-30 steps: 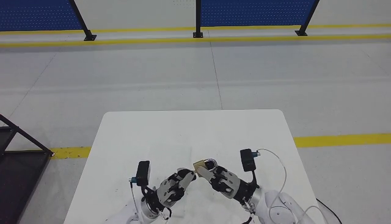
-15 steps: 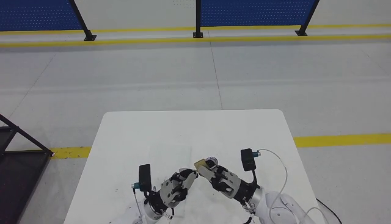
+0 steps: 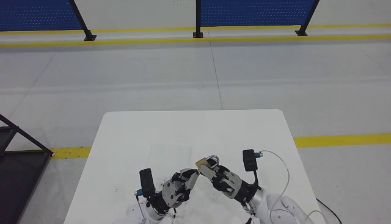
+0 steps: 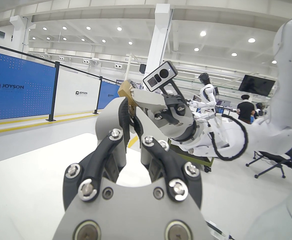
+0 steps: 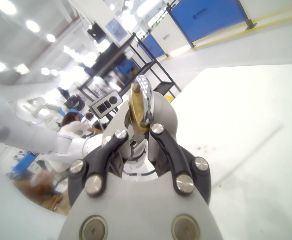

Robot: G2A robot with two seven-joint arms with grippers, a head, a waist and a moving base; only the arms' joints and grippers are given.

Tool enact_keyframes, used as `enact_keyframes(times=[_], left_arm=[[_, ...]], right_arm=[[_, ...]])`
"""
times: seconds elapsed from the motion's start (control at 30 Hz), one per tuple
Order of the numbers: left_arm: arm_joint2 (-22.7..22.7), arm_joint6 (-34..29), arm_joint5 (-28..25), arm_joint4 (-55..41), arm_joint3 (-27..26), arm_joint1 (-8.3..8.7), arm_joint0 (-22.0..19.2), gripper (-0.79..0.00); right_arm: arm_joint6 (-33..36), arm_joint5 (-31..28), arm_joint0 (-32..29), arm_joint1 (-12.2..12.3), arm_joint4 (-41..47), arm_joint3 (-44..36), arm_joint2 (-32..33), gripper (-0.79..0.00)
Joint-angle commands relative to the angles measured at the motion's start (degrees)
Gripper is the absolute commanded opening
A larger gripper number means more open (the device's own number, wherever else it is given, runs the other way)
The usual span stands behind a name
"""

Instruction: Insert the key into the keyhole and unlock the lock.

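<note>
Brass lock (image 5: 135, 111) in right gripper (image 5: 143, 117), white table (image 5: 236, 116)

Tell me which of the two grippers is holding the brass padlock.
The right gripper: the brass padlock is clamped between its fingers, chrome shackle pointing away from the wrist. The left gripper is shut just beside the padlock, not around it.

keyhole of the lock (image 4: 124, 91) hidden behind left gripper (image 4: 130, 112).

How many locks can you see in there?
1. The brass lock is clamped in the right end effector, above the table's near edge. The left end effector, apparently pinching the key, sits close against it. The arms could hide another.
</note>
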Motion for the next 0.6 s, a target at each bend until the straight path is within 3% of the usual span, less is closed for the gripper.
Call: enact_keyframes(times=[0.0, 0.2, 0.23, 0.3, 0.5, 0.57], left_arm=[[0.0, 0.0, -0.1, 0.0, 0.1, -0.06, 0.0, -0.785], [-0.3, 0.3, -0.3, -0.7, 0.5, -0.24, -0.1, -0.785], [-0.4, 0.3, -0.3, -0.9, 0.6, -0.28, -0.1, -0.785], [-0.4, 0.3, -0.2, -1.0, 0.8, -0.38, -0.2, -0.785], [-0.4, 0.2, -0.4, -1.4, 1.1, -0.61, -0.3, -0.785], [-0.5, 0.2, -0.5, -1.4, 1.2, -0.67, -0.3, -0.785]], right_arm=[[-0.1, 0.1, -0.1, 0.0, 0.1, -0.1, 0.1, -0.785], [0.3, -0.3, -0.2, 0.1, 0.0, -0.3, 0.0, -0.748], [0.3, -0.3, -0.3, 0.1, 0.0, -0.3, 0.0, -0.705], [0.3, -0.3, -0.3, 0.2, 0.0, -0.3, 0.0, -0.533], [0.0, -0.3, -0.4, 0.2, 0.3, -0.4, 0.0, -0.502], [-0.1, -0.3, -0.4, 0.2, 0.3, -0.4, 0.1, -0.542]])
